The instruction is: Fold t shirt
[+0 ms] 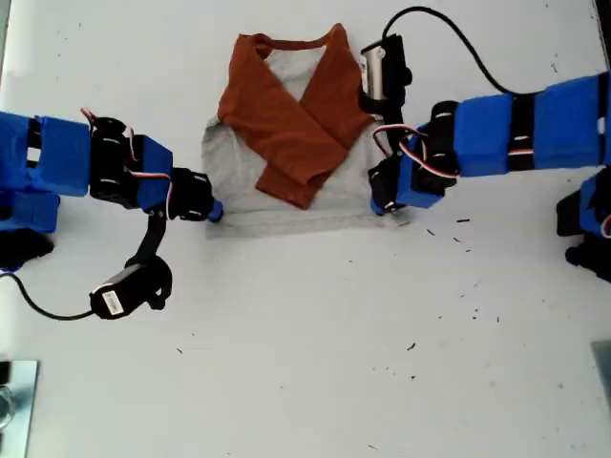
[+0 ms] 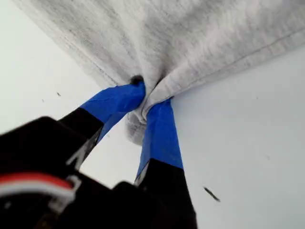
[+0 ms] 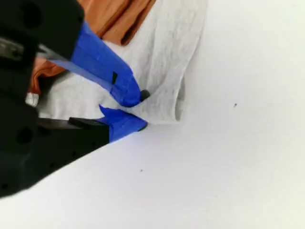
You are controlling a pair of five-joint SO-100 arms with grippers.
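The t shirt [image 1: 250, 186] lies flat on the white table at the back middle of the exterior view. Its rust-orange sleeves [image 1: 296, 124] are crossed over the grey body. My first gripper [image 1: 216, 211] comes in from the exterior view's left. It is shut on the hem corner [image 2: 143, 114] of the t shirt [image 2: 190, 38], with grey cloth bunched between the blue fingers. My second gripper [image 1: 385, 205] reaches in from the exterior view's right to the other hem corner. Its blue fingers [image 3: 119, 81] close on the grey edge of the t shirt [image 3: 162, 67], near the orange sleeve [image 3: 119, 19].
A metal object [image 1: 14, 401] sits at the lower left edge of the exterior view. Black cables [image 1: 449, 29] trail from both arms. Small dark specks [image 1: 468, 286] dot the white table in front of the shirt.
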